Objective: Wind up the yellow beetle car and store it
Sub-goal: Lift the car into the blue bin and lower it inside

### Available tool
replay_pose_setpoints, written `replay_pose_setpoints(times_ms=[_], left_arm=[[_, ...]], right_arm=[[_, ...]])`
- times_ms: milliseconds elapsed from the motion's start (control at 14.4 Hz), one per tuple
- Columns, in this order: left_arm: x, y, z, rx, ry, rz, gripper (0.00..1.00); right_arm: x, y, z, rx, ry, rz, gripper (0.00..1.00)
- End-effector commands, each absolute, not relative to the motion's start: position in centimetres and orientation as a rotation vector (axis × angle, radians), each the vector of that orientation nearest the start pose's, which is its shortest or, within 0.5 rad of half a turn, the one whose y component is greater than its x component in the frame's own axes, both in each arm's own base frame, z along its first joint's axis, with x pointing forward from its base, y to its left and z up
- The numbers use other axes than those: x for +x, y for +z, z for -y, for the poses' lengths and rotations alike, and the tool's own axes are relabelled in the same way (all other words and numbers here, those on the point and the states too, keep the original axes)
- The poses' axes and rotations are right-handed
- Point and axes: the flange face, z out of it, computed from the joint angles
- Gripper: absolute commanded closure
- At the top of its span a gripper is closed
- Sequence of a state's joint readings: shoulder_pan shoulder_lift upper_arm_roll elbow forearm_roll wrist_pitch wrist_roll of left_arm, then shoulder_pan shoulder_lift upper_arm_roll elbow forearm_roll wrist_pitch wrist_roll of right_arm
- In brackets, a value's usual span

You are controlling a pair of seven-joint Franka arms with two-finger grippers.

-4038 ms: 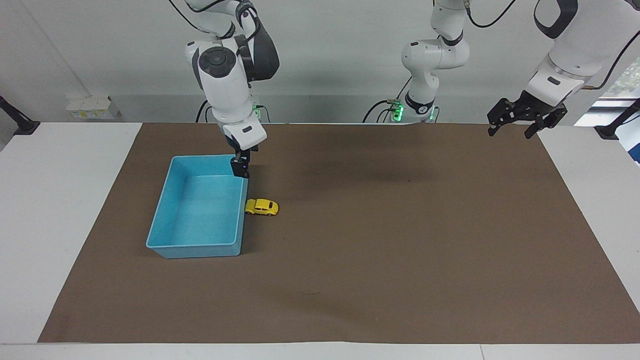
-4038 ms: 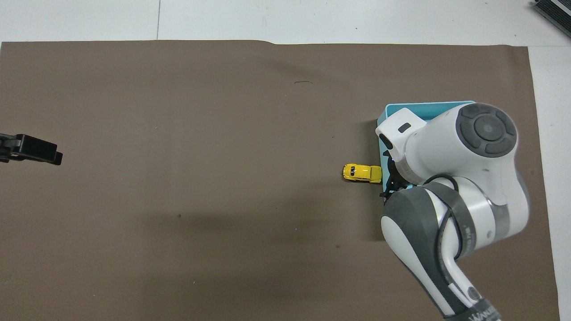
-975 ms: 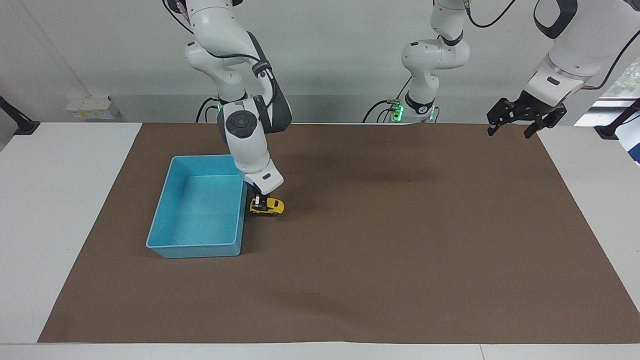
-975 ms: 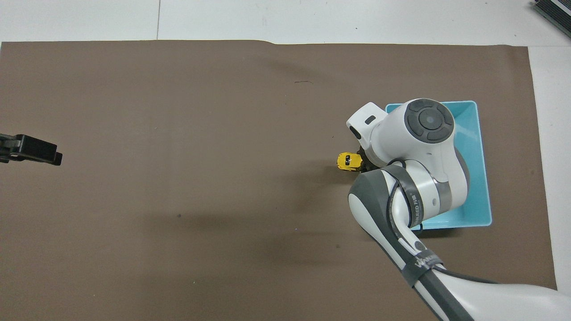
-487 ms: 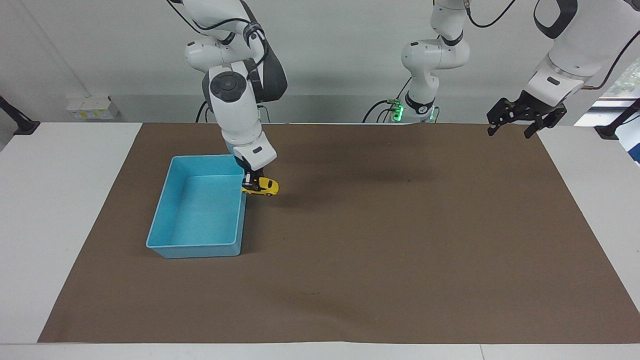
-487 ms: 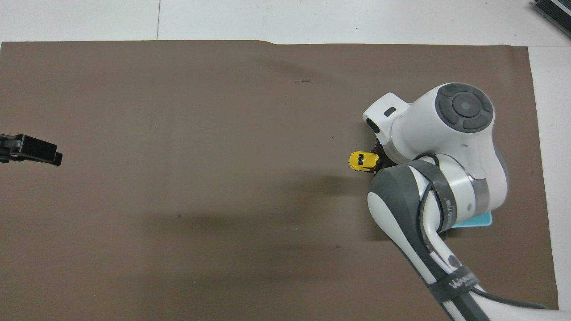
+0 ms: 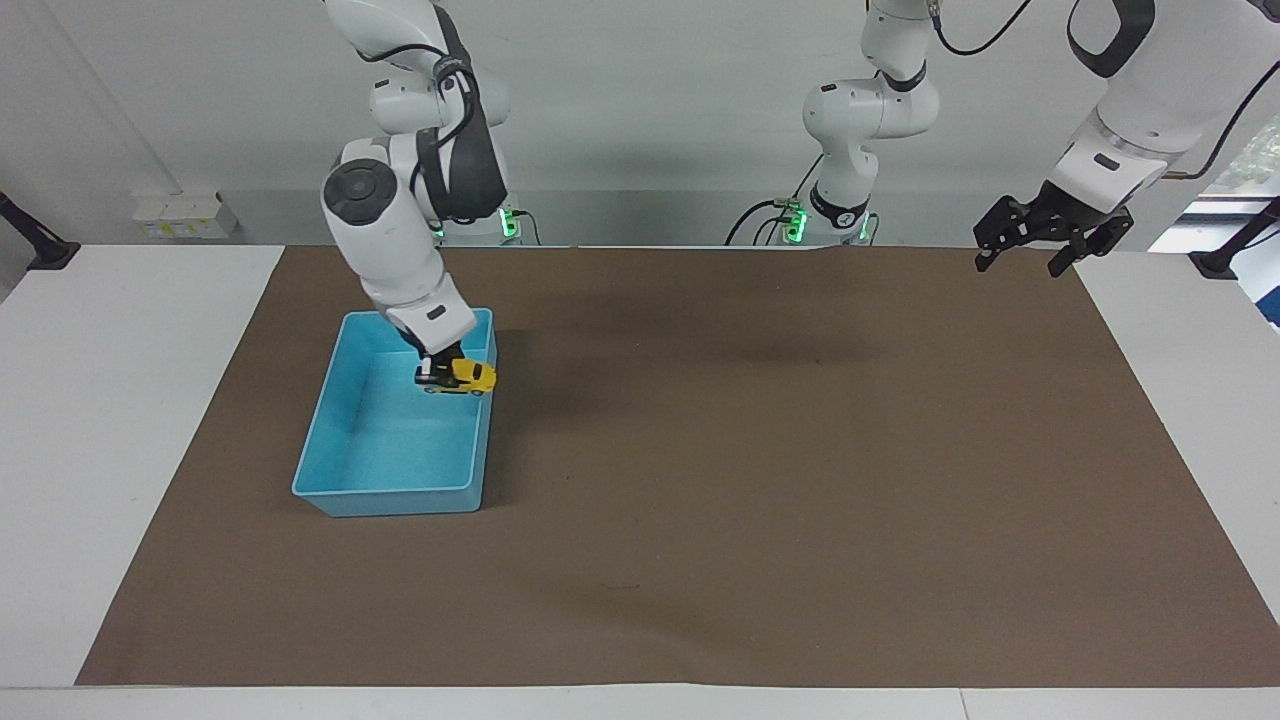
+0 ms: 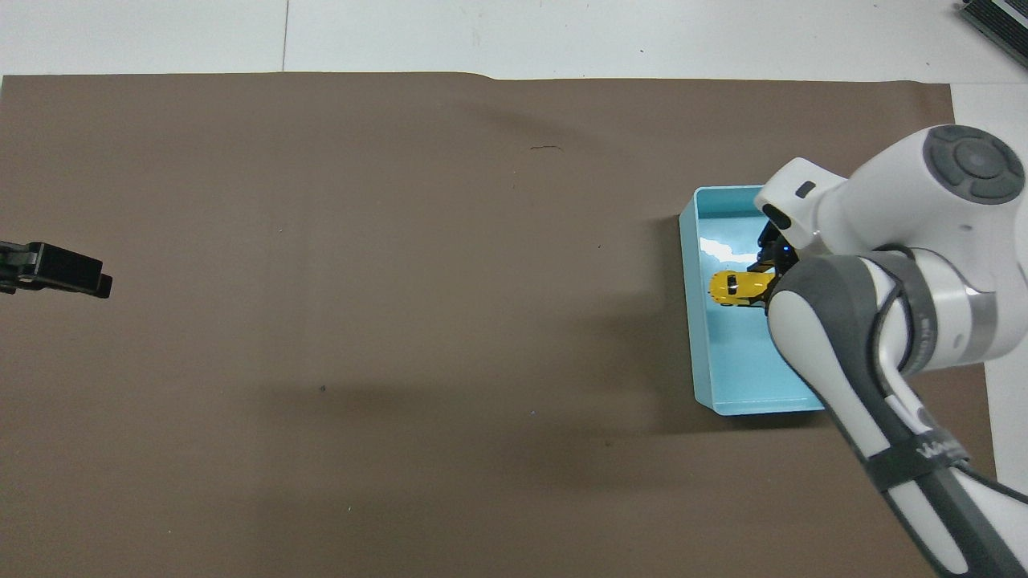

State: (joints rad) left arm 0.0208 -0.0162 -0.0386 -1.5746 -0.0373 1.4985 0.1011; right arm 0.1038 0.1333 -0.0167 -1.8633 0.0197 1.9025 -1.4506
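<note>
From the facing view, the right gripper (image 7: 440, 374) hangs over the light blue rectangular plastic bin (image 7: 330, 440), its jaws clamped on the tail of the tiny bright yellow beetle-shaped toy car (image 7: 468, 375), which is held in the air above the bin's inside. The left gripper (image 7: 1032, 245) waits over the left arm's end of the brown mat (image 7: 800, 480), jaws spread wide.

Overhead, the yellow car (image 8: 737, 288) shows against the bin's floor (image 8: 743, 361), with the right gripper (image 8: 767, 281) largely covered by its own arm. Only the left gripper's dark tip (image 8: 60, 270) shows at the frame edge.

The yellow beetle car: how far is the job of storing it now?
Done: the right gripper is shut on the yellow beetle car. In hand: it holds the car over the light blue bin. Left: lowering and releasing. The left gripper waits, open.
</note>
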Motion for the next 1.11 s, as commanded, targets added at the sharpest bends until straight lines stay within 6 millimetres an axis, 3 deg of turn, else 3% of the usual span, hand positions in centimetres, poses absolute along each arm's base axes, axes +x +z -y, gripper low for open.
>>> replay_pose_setpoints(times_ms=[0,278,696,1044], left_arm=[[53.8,63.1,1.1,-3.189,0.099,-0.179,0.0],[53.8,63.1,1.1,-3.189,0.099,-0.176,0.0],[53.8,63.1,1.1,-3.189,0.099,-0.179,0.0],[53.8,63.1,1.1,-3.189,0.099,-0.179,0.0]], right_arm=[[56.8,43.4,-2.4,-2.161,0.098,2.142,0.88],[54.7,41.2,-2.1,-2.173,0.102,2.162,0.88],[54.0,36.1,-1.2,-2.191,0.101,2.226,0.88],[53.9,34.3,-0.9,-2.191,0.104,2.229,0.88]])
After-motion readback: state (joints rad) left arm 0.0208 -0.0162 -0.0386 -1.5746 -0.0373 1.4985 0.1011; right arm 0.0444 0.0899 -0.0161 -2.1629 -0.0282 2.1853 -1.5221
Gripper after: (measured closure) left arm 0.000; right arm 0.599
